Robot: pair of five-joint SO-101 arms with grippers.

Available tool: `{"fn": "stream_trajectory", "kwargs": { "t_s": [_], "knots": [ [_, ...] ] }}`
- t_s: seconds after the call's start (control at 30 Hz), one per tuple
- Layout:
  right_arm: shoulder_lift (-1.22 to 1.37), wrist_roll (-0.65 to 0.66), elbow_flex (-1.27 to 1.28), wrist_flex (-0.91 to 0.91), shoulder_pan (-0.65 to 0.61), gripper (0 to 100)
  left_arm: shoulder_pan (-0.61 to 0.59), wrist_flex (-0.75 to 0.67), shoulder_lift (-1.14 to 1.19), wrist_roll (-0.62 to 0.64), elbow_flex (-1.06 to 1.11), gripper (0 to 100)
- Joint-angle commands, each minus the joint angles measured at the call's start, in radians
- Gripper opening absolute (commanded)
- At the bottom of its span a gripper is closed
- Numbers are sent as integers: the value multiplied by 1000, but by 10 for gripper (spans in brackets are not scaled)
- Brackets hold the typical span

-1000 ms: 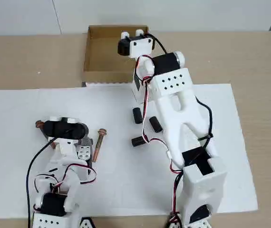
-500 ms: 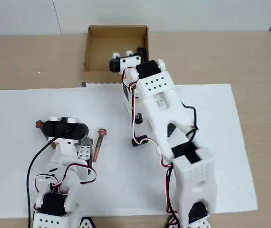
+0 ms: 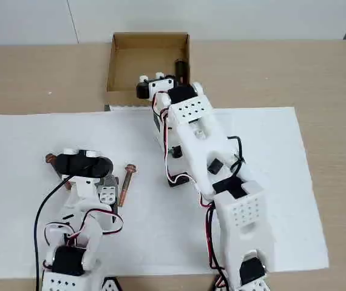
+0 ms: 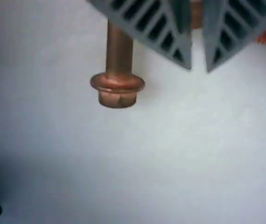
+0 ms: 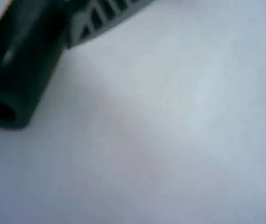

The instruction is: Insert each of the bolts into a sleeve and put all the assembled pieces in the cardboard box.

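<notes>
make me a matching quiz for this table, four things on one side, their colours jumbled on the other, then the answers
Things:
1 cardboard box
2 bolt
3 sleeve
4 paper sheet

Colours:
a black
b white
c brown
d copper

Pairs: 1-c; 2-d; 3-a; 4-b

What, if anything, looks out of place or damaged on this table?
Nothing stands out: the cardboard box is intact with one dark piece inside, and a bolt and a sleeve lie loose on the white paper.
</notes>
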Motion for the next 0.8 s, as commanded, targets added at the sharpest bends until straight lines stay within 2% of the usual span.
{"fn": "stream_trajectory", "kwargs": {
  "t_s": [0.0, 0.2, 0.33, 0.6, 0.77],
  "knots": [
    [8, 8, -12, -30, -5, 133, -8, 2, -12, 2, -2, 6],
    [59, 8, -12, -48, -5, 128, -8, 2, -12, 2, -2, 6],
    [71, 8, -12, -50, -5, 27, -8, 2, -12, 2, -2, 6],
    [64, 0, -14, -39, -7, 3, -8, 2, -12, 2, -2, 6],
    [-58, -18, -14, -25, -12, 7, -3, 2, -12, -6, -2, 6]
  ]
}}
